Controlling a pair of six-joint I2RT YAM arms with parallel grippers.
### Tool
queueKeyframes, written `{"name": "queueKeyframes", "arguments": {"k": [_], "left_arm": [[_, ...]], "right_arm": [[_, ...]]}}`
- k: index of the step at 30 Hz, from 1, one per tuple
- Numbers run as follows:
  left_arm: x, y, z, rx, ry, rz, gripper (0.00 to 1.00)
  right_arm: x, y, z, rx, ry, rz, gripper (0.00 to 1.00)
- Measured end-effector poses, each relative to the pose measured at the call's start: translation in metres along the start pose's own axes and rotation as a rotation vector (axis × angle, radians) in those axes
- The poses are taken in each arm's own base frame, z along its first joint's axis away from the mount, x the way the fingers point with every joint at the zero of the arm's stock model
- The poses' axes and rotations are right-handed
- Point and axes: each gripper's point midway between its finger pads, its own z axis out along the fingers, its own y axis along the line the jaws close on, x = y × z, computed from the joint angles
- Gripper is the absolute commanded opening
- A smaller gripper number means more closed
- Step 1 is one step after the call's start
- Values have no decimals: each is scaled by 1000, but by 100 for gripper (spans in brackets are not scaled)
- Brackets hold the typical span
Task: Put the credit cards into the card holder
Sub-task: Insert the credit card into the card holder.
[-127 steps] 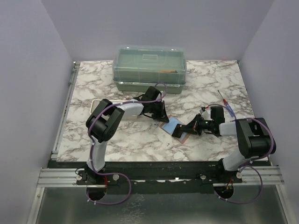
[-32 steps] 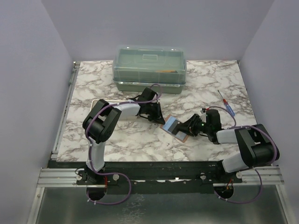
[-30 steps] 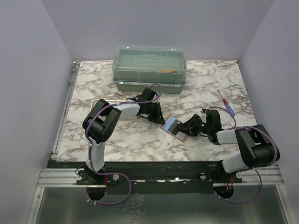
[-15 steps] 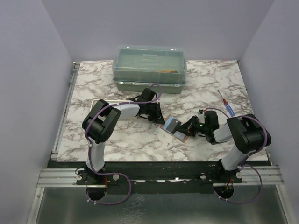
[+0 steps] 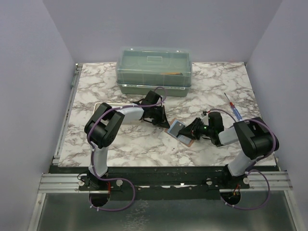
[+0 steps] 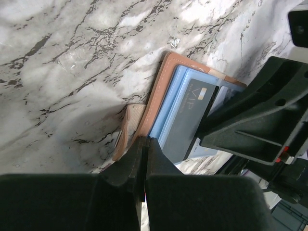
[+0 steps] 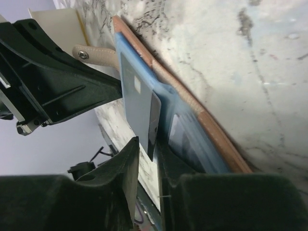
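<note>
1 open card holder (image 6: 162, 91) lies mid-table. The left gripper (image 6: 146, 142) pinches its edge; the right gripper (image 7: 148, 145) is slightly open at 1 credit card (image 7: 137, 106) at its pocket. Beyond stand 1 green box (image 5: 154, 70) and 1 screwdriver (image 5: 234, 109).

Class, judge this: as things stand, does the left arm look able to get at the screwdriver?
Probably not. The left gripper is shut on the card holder, and the right arm lies roughly between it and the screwdriver.
</note>
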Motion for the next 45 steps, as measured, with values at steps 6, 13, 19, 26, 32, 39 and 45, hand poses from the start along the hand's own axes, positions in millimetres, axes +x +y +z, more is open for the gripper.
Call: {"name": "queueKeyframes", "arguments": {"k": [6,13,19,26,32,39,45], "left_arm": [[1,0,-2,-4,2,2,5],[5,2,-9,-20,19,-1,8],[6,-1,-13,-12,27,4,12],[8,-6,-16,6,38,11,14],[11,-13,-19,41,60,23,21],[1,-29,-22,85,51,47,29],[7,-37,-18,119,76,58,33]], "right_arm": [[-2,4,-12,75,-20,-81,33],[-4,2,-18,152,-14,-132,10],[-6,1,-12,171,6,-146,7],[-9,-2,-4,181,16,-143,0],[-9,-4,-1,187,20,-142,0],[-13,-3,3,189,19,-141,0],[-13,-4,3,189,19,-141,0]]}}
